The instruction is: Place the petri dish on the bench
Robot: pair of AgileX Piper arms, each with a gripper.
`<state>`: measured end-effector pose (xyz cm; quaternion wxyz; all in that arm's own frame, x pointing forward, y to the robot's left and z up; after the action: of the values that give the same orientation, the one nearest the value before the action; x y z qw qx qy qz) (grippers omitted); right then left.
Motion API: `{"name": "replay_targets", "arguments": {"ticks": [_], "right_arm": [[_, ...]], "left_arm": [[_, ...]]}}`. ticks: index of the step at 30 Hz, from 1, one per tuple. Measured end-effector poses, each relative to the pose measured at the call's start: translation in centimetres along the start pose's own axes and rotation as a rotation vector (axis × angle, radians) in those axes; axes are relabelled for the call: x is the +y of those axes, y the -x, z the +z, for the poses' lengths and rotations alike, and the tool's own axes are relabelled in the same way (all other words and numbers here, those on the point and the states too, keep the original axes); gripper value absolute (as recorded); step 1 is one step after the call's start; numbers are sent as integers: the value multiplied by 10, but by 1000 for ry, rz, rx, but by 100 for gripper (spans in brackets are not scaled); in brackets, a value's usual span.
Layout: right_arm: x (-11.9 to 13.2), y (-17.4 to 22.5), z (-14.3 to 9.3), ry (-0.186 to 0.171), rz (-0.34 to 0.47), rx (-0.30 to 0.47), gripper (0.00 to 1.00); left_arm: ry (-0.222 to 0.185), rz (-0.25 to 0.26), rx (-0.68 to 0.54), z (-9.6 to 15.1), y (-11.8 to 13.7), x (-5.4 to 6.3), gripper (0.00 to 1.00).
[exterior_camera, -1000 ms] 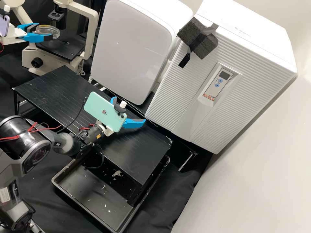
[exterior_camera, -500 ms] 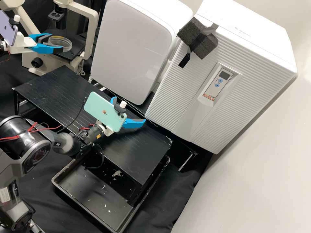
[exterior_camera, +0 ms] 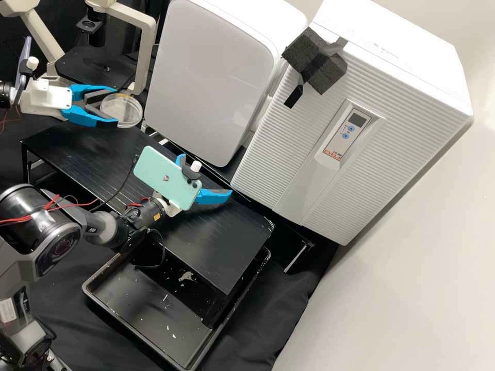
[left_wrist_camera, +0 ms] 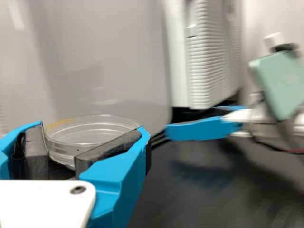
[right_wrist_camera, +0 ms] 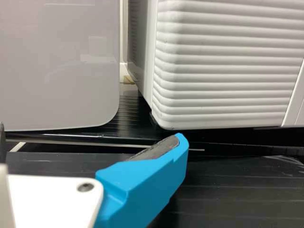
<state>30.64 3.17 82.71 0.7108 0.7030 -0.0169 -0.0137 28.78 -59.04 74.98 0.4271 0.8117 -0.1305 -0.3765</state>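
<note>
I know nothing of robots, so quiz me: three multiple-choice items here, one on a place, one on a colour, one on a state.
1. Where is the petri dish?
A. In the black tray
B. In the left claw
C. Atop the ribbed white cabinet

2. What colour is the phone on the right arm?
A. Pale green
B. Red
C. Yellow

3. How is the right claw?
A. Shut, tips touching
B. Gripping the petri dish
C. Open, fingers apart

Key:
1 B: the left wrist view shows it between that claw's dark pads.
2 A: the high view shows its pale green back.
3 C: the high view shows its blue fingers spread.
</note>
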Motion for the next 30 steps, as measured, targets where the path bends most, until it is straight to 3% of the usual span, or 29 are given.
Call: {"name": "replay_targets", "arguments": {"ticks": [8,12,16,24,30], "right_arm": [[0,0,0,0,0,0,100],[0,0,0,0,0,0,100],[0,0,0,0,0,0,100],[0,0,0,0,0,0,100],[0,0,0,0,0,0,100]], "left_arm": [[144,-43,-62,3,-22,-14,0],[174,-64,-82,5,-31,-20,0],[173,-87,-110,13,-38,-26,0],[166,-94,-155,29,-41,-27,0],[119,-117,-146,29,-41,-31,0]]}}
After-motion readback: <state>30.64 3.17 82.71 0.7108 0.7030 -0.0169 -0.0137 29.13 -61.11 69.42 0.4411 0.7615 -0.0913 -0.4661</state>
